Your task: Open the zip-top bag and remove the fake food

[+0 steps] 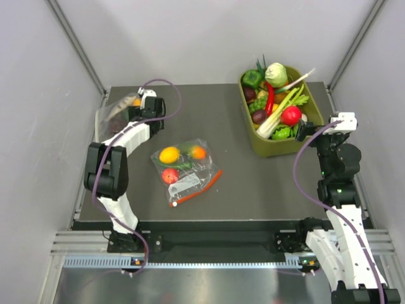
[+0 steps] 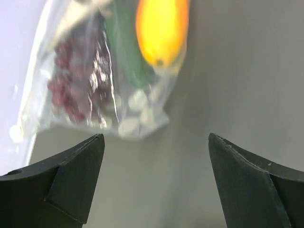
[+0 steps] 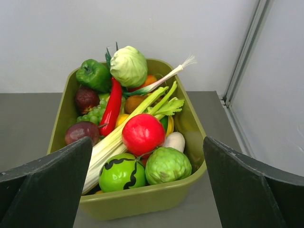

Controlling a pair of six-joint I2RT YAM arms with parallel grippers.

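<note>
Polka-dotted clear plastic zip-top bag (image 1: 111,114) lies, from above, just beyond the left gripper (image 1: 133,104). Left wrist: wide, empty jaws face its yellow and dark-green plastic fake food (image 2: 161,28); approach step, next likely a pinch on its edge. Right wrist: right gripper (image 3: 147,140) wide, empty.

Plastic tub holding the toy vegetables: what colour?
Olive-green plastic tub; right wrist view shows it best.
</note>
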